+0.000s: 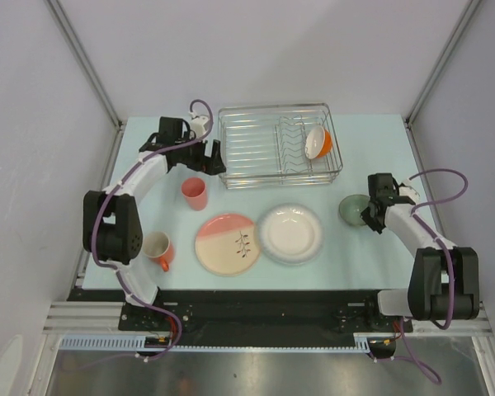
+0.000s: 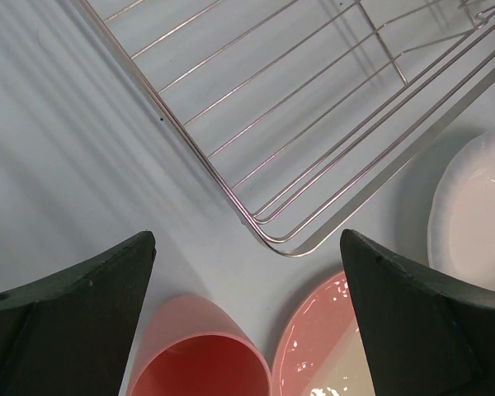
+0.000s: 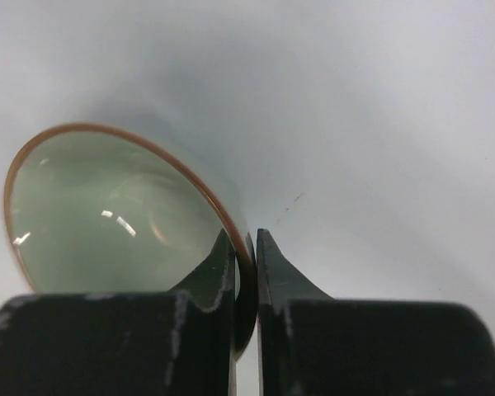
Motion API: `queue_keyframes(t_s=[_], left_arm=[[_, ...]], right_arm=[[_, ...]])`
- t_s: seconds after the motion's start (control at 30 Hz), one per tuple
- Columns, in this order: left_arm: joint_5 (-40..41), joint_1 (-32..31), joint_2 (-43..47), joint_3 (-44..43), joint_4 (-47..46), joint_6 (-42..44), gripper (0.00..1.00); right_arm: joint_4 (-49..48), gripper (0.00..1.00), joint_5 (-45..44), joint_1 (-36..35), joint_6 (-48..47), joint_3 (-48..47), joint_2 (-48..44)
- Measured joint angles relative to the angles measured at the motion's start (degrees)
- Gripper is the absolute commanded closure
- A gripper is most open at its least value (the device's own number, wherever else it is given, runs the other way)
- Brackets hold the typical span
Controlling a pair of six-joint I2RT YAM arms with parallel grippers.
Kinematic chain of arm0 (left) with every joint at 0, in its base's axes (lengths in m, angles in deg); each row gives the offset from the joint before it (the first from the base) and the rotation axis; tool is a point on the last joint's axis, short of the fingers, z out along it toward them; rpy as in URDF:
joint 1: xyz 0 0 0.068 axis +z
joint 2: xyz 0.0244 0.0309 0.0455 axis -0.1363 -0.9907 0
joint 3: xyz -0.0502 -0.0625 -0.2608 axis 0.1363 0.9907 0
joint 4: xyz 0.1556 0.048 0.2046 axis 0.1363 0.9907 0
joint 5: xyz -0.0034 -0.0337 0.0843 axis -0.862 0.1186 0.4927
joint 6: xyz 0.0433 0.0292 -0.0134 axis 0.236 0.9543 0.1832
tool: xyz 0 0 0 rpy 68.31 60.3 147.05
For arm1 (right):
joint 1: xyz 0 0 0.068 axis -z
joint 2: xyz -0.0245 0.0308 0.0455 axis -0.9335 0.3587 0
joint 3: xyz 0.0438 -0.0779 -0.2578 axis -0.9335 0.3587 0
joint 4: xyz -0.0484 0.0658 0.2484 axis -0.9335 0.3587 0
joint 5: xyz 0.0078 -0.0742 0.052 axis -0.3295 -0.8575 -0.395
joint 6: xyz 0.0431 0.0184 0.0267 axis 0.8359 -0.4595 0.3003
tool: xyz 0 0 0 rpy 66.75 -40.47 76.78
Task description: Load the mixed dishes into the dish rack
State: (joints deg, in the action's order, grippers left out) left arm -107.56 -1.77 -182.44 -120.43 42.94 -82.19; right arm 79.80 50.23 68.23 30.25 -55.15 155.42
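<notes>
Right tool (image 3: 246, 241) clamps the green bowl (image 3: 107, 214) by its thin rim, so lifting may let it slip; left tool (image 2: 247, 239) gapes above the tumbler (image 2: 200, 355).

Pale table (image 1: 371, 247) bears rack (image 1: 268, 184), tumbler (image 1: 195, 193), mug (image 1: 157, 247) — pink plate (image 1: 227, 244), white plate (image 1: 290, 233).

The left wrist view's bottom edge cuts off the salmon-pink tumbler (image 2: 200, 363) and pink-and-cream plate (image 2: 318, 346), and the right fingers (image 3: 208, 282) hide the near rim of the small green bowl (image 3: 107, 214).
</notes>
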Motion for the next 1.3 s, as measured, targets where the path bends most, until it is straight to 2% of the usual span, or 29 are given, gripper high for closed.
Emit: queue_keyframes(t_s=[0.13,0.33,0.43,0.57,0.73,0.87,1.07,1.3], left_arm=[[0.26,-0.02,-1.03,0.0,0.42,0.0,0.0],[0.63,-0.02,-1.09,-1.05,0.39,0.0,0.0],[0.87,-0.07,-1.75,-2.45,0.31,-0.02,0.0],[1.05,-0.24,-3.37,-4.33,-0.02,-0.15,0.0],[1.18,-0.98,-7.58,-8.35,-0.09,-0.9,0.01],[1.79,-1.97,-8.63,-9.14,0.59,-1.14,0.0],[2.51,-2.8,-8.63,-9.14,0.68,-1.11,0.0],[2.6,-2.82,-8.63,-9.14,0.79,-1.01,0.0]], right_arm=[[-0.98,1.0,-1.9,-0.59,-1.03,0.55,-2.67],[4.79,1.0,-8.7,-2.01,-4.35,0.79,-12.35],[7.06,1.0,-13.05,-4.44,-6.27,-1.92,-16.26],[7.34,1.0,-20.74,-10.73,-9.77,-7.89,-16.26],[2.91,1.0,-33.31,-20.83,-16.31,-17.49,-8.81],[-4.57,1.0,-39.47,-25.09,-23.52,-21.51,-0.52],[-15.26,1.0,-43.3,-25.9,-34.95,-23.39,9.18],[-24.0,1.0,-44.89,-26.34,-43.25,-28.81,16.15]])
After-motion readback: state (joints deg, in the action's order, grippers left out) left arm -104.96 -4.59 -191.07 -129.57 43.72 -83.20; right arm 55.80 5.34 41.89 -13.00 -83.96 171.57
